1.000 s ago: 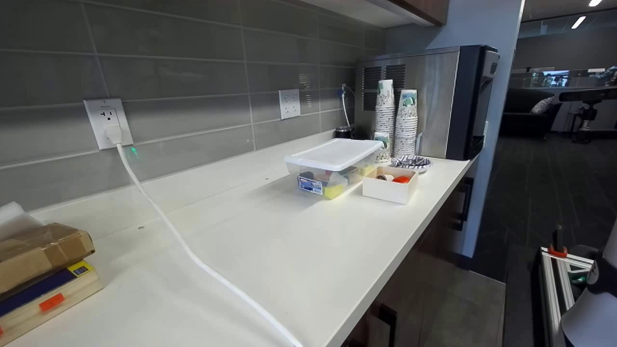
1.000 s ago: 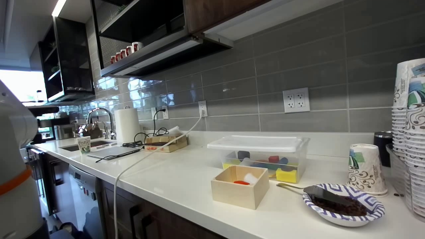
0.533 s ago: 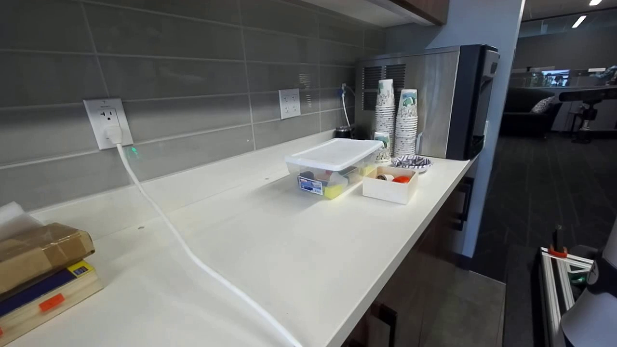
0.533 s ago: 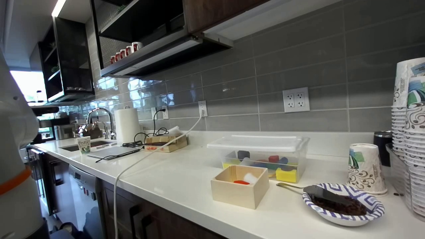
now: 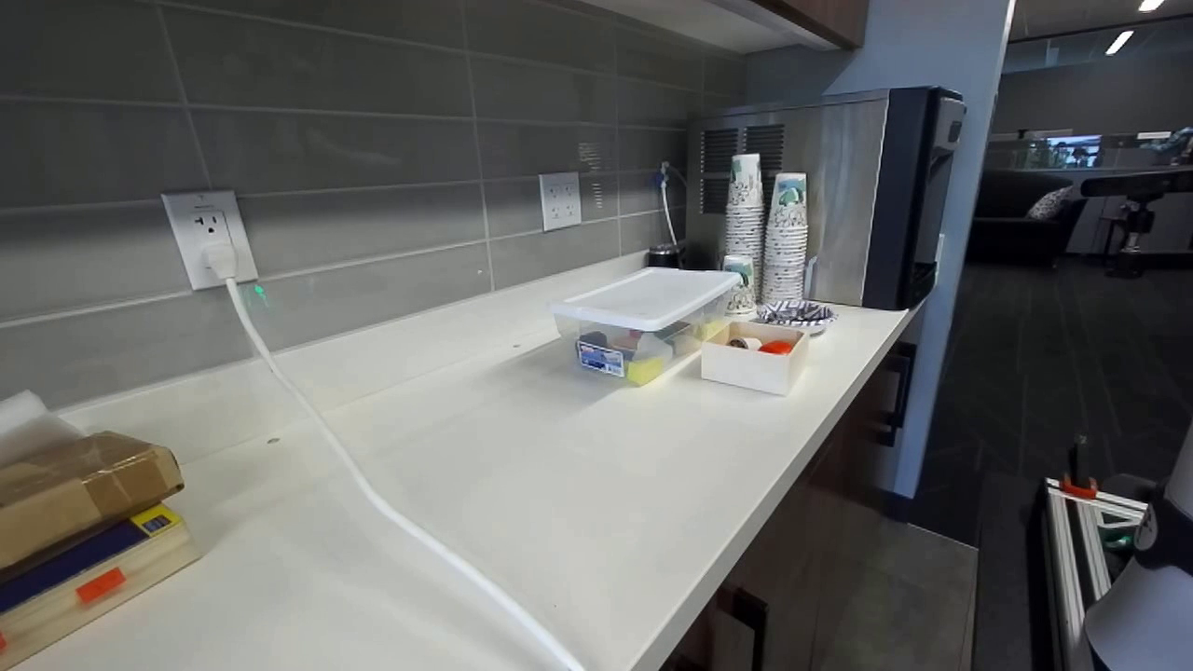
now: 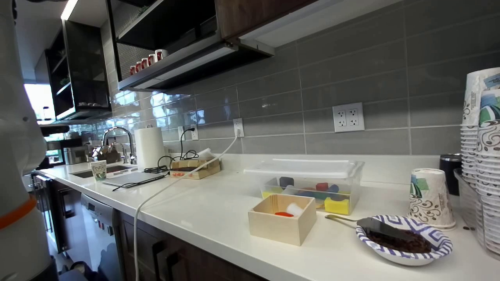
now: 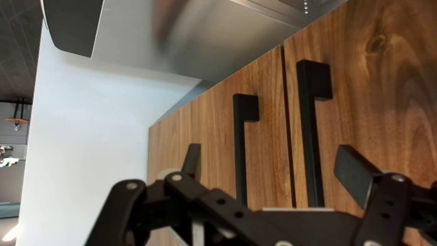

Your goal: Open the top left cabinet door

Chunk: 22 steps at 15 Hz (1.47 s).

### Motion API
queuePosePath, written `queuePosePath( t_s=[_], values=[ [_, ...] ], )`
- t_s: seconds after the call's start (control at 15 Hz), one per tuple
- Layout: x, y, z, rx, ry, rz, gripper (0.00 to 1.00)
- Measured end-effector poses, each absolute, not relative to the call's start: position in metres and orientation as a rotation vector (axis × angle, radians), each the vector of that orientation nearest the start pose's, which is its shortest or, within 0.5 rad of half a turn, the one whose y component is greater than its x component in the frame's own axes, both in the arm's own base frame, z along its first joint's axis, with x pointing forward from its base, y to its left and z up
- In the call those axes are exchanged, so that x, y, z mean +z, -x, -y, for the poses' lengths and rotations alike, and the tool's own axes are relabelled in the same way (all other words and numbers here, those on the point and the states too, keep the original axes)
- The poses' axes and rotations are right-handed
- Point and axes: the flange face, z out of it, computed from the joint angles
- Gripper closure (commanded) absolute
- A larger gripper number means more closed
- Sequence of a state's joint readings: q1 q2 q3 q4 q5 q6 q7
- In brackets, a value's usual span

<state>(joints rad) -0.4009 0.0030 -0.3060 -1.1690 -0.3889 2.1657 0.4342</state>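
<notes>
In the wrist view two wooden cabinet doors stand side by side, a left door point(image 7: 211, 136) and a right door point(image 7: 385, 102). Both look closed, with a narrow dark gap between them. Each has a long black bar handle, the left handle point(image 7: 240, 153) and the right handle point(image 7: 309, 136), beside the gap. My gripper point(image 7: 269, 148) is open and empty. Its fingers appear on either side of both handles, and I see no contact. The handles' lower ends are hidden behind the gripper. The wooden upper cabinet point(image 6: 265, 15) shows only partly in both exterior views; the gripper is outside both.
A white wall point(image 7: 92, 130) lies left of the doors, and a shiny metal surface point(image 7: 218, 37) lies above them. The arm point(image 6: 17, 156) stands at the counter's front. A clear bin point(image 6: 304, 169), wooden box point(image 6: 281, 226), paper bowl point(image 6: 406, 259) and white cable point(image 6: 172, 189) are on the counter point(image 6: 218, 207).
In an exterior view the arm's upper white link has swung to a more upright pose, and a dark part now shows at the top left corner. The counter objects have not moved.
</notes>
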Motion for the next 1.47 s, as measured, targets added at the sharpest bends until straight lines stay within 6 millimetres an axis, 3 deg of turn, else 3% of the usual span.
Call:
queuePosePath(
  t_s=[0.73,1.13,1.47],
  values=[
    [0.864,-0.449,0.382,1.145,-1.991,1.211,0.00],
    [0.861,-0.447,0.403,1.124,-1.941,1.229,0.00],
    [0.859,-0.449,0.409,1.133,-1.926,1.220,0.00]
  ],
)
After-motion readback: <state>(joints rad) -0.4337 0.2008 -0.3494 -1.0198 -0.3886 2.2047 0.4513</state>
